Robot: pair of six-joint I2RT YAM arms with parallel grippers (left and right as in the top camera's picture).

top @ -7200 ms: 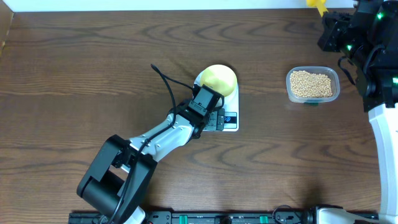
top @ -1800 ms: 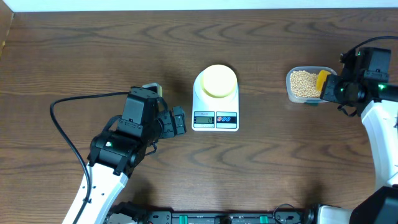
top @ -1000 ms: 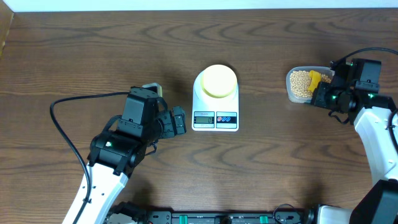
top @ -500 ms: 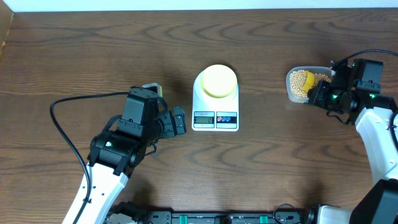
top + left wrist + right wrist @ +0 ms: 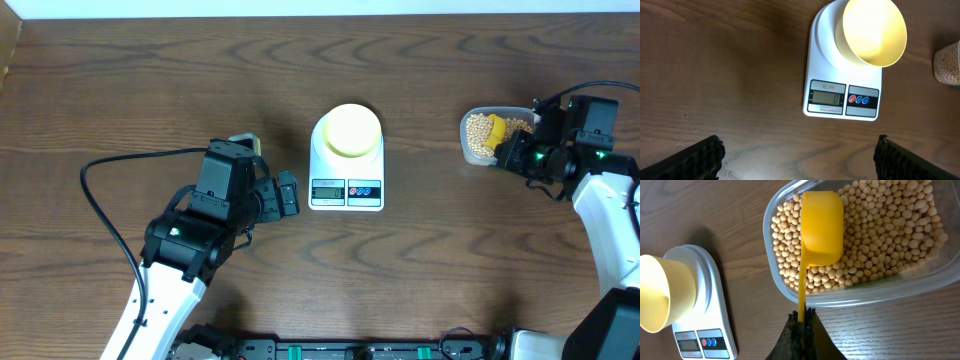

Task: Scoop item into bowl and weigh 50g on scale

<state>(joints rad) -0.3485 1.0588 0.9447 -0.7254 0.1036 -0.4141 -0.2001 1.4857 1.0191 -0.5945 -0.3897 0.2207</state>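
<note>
Scale (image 5: 840, 97) on the bench (image 5: 150, 80) reads zero under the empty pale bowl (image 5: 872, 32), both as before. In the clear tub (image 5: 890, 294), the yellow scoop (image 5: 821, 227) is down on the beans (image 5: 880, 230). The right gripper (image 5: 802, 314) pinches its handle. The left gripper (image 5: 288, 194) waits spread beside the scale. I judge the first scoop is being loaded.

left end effector (image 5: 287, 195): jaws wide apart | right end effector (image 5: 802, 316): jaws pinched closed
</note>
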